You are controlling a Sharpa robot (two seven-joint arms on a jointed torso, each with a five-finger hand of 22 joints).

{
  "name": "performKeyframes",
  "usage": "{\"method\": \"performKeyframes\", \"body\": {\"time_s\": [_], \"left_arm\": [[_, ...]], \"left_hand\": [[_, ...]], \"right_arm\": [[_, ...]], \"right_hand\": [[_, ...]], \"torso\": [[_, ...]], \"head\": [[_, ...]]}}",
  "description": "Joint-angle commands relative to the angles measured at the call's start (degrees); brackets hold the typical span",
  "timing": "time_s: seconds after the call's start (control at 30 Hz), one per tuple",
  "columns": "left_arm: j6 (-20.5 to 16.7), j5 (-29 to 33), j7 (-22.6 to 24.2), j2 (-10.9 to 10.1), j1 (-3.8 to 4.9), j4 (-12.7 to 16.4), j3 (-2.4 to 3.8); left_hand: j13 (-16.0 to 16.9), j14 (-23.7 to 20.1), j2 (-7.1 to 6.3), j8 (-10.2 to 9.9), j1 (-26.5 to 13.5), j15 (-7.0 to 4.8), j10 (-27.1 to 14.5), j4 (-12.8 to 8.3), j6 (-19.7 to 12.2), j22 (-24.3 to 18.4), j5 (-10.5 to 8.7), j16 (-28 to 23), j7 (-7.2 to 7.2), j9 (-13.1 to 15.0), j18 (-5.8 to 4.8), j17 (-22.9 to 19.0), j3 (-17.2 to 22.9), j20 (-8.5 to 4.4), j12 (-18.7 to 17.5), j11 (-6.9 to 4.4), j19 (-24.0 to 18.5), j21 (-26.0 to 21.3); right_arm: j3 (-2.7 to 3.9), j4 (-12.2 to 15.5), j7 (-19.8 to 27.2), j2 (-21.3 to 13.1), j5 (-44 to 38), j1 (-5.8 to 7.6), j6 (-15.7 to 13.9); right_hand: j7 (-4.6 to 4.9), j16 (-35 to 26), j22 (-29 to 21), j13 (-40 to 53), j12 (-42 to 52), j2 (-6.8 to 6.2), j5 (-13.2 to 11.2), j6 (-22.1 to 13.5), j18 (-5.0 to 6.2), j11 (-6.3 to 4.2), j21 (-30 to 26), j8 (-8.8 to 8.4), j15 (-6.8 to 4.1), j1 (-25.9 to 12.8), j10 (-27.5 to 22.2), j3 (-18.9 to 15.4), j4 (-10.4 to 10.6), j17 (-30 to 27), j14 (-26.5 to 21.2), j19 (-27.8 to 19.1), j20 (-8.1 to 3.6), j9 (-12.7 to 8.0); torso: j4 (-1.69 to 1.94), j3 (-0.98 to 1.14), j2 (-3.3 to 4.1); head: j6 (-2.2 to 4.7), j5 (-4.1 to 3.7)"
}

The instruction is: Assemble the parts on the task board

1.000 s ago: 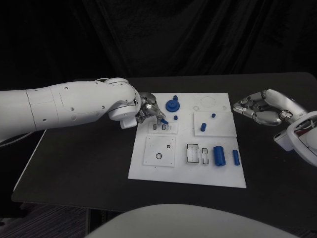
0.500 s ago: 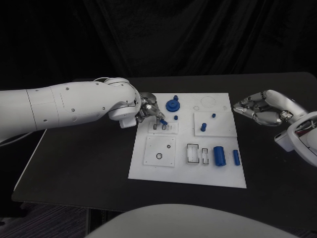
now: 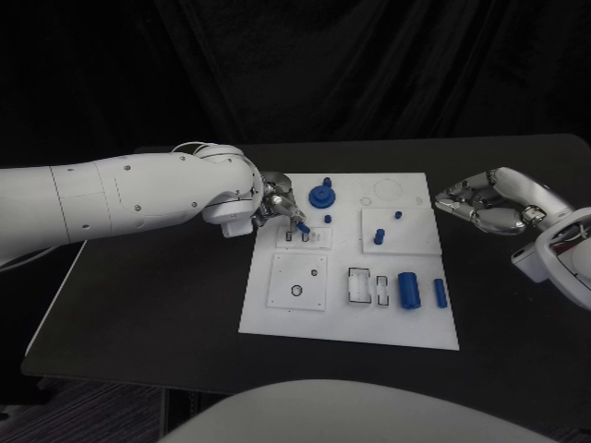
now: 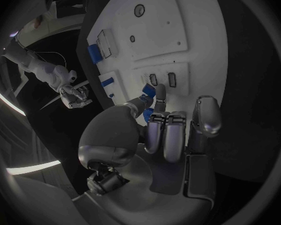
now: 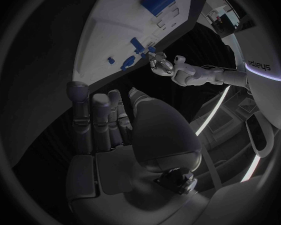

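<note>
The white board (image 3: 353, 263) lay mid-table as before, nothing on it shifted. Over its upper left part the left hand (image 3: 277, 207) had barely moved, still pinching a small blue peg (image 3: 304, 225) above the two little slots (image 3: 297, 236). The right hand (image 3: 479, 205) stayed off the board's right edge, fingers curled in and holding nothing.
</note>
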Motion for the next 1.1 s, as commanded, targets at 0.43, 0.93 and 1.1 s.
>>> {"method": "performKeyframes", "body": {"time_s": [0.43,0.93,1.1], "left_arm": [[1.4,-4.0,0.6,0.6,-0.09,0.2,0.04],[1.9,-6.9,1.3,0.7,-0.09,0.1,0.04],[2.2,-7.1,1.3,0.7,-0.09,0.1,0.04]], "left_hand": [[15.1,6.0,-0.29,-0.2,-0.3,-0.08,6.0,0.2,-0.4,0.3,-0.06,-0.3,0.18,0.1,1.01,15.1,0.1,0.11,0.2,0.06,-0.4,-0.2],[15.1,6.0,-0.29,-0.2,-0.2,-0.07,6.0,0.2,-0.3,0.3,-0.06,-0.3,0.17,0.1,0.99,15.1,0.1,0.12,0.2,0.07,-0.3,-0.2],[15.1,6.0,-0.29,-0.2,-0.2,-0.06,6.0,0.2,-0.3,0.4,-0.06,-0.3,0.17,0.1,0.98,15.1,0.1,0.13,0.2,0.07,-0.3,-0.2]], "right_arm": [[0.03,0.0,-1.0,0.0,0.0,-0.14,0.5],[0.03,0.0,-1.0,0.0,0.0,-0.15,0.6],[0.03,0.0,-1.0,0.0,0.0,-0.16,0.6]], "right_hand": [[0.12,-0.2,4.8,-0.1,-0.2,0.01,0.2,0.3,-0.22,0.33,-0.3,-0.40,0.13,0.5,-0.2,0.5,0.0,-0.1,-0.3,-0.1,0.23,-0.1],[0.11,-0.2,4.8,-0.1,-0.2,-0.03,0.2,0.3,-0.22,0.33,-0.3,-0.41,0.14,0.6,-0.2,0.5,0.0,-0.1,-0.3,-0.1,0.24,-0.1],[0.11,-0.2,4.8,-0.1,-0.2,-0.05,0.2,0.3,-0.21,0.33,-0.3,-0.42,0.13,0.6,-0.2,0.5,0.0,-0.1,-0.3,-0.1,0.24,-0.1]], "torso": [[0.02,0.00,-0.01],[0.05,-0.01,-0.01],[-0.01,0.00,0.03]], "head": [[-0.01,0.09],[-0.01,0.10],[-0.01,0.14]]}}
